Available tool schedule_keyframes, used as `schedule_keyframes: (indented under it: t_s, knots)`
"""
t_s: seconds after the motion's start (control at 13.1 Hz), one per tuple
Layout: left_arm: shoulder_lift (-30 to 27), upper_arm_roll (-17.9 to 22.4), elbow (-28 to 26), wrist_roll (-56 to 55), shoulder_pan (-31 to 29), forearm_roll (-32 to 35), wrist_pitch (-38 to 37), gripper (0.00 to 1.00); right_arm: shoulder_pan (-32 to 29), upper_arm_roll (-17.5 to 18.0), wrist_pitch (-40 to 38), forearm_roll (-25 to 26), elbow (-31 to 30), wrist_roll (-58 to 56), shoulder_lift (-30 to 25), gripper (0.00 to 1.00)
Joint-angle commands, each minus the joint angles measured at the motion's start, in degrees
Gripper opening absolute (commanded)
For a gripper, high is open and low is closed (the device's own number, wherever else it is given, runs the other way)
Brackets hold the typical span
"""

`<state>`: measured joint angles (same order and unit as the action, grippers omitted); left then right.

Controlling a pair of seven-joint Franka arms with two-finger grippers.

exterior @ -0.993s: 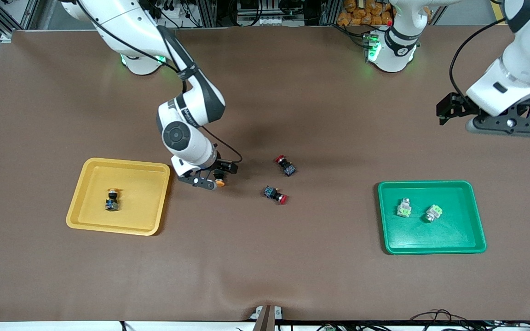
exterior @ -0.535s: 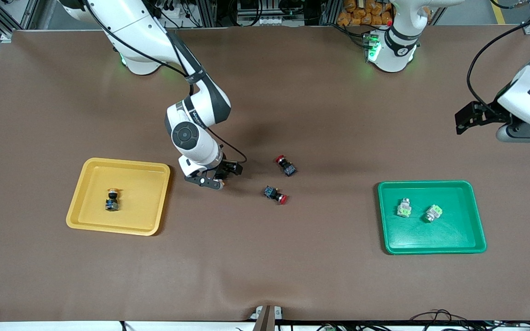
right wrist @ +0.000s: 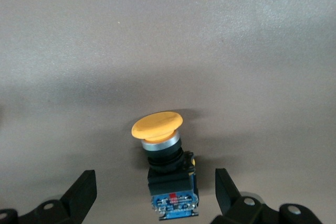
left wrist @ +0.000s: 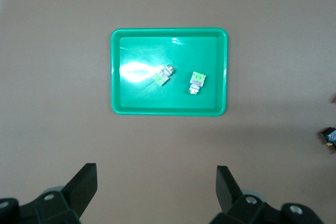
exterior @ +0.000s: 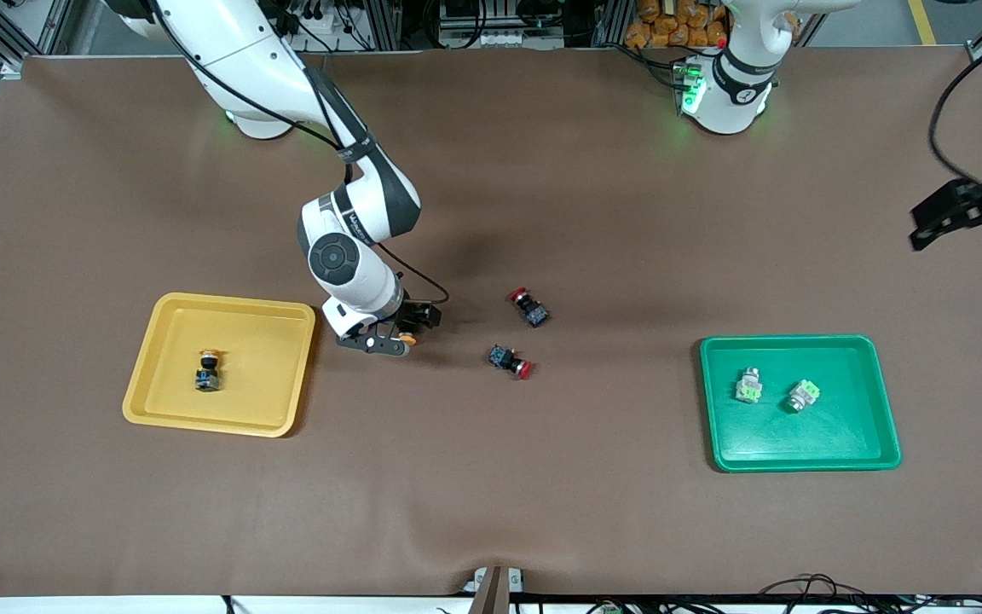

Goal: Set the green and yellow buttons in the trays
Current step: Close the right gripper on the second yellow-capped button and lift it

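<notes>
**Operator:** So what have I got on the desk [exterior: 491,477]?

**Spotter:** Well, your brown desk carries two trays. Your yellow tray [exterior: 169,418] sits toward the right arm's end and your green tray [exterior: 798,465] toward the left arm's end, well apart from each other.

**Operator:** And the hands?

**Spotter:** Your right hand [exterior: 390,334] is low over the desk just beside the yellow tray, fingers apart. In the right wrist view those fingers [right wrist: 81,192] stand on either side of a yellow-capped button [right wrist: 164,169] without touching it. That button lies on its side on the desk, cap pointing away from the hand, black body with a blue end between the fingertips. Your left hand [exterior: 964,217] is up in the air at the edge of the front view, over the left arm's end of the desk. Its fingers [left wrist: 84,184] are spread wide with nothing between them, and its wrist camera looks straight down on the green tray.

**Operator:** Where are the other buttons?

**Spotter:** You have one yellow-capped button [exterior: 208,372] lying in the yellow tray. Two green buttons [exterior: 748,385] [exterior: 802,395] lie side by side in the green tray, apart from each other. Two red-capped buttons [exterior: 528,307] [exterior: 511,360] lie on the bare desk between the trays, near your right hand.
</notes>
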<state>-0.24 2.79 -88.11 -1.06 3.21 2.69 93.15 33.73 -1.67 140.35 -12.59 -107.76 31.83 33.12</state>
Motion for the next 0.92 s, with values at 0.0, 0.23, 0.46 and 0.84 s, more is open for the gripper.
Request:
schedule_keyframes:
  t_s: [0.0, 0.23, 0.46, 0.84]
  knots:
    - [0.32, 0.47, 0.57, 0.10, 0.49, 0.30, -1.31, 1.00, -0.77, 0.26, 0.45, 4.05, 0.18, -0.98, 0.71, 1.00]
    - [0.50, 0.55, 0.14, 0.70, 0.57, 0.21, -1.31, 1.00, -1.03, 0.26, 0.54, 4.68, 0.54, -1.16, 1.24, 1.00]
    - [0.59, 0.55, 0.31, 0.36, 0.66, 0.21, -1.31, 1.00, -0.86, 0.26, 2.90, 4.59, 0.45, -1.07, 2.82, 1.00]
    - [0.85, 0.47, 0.22, 0.36, 0.66, -0.67, -1.31, 1.00, 0.11, 0.26, 4.57, 5.03, 0.45, -0.99, 3.61, 0.42]
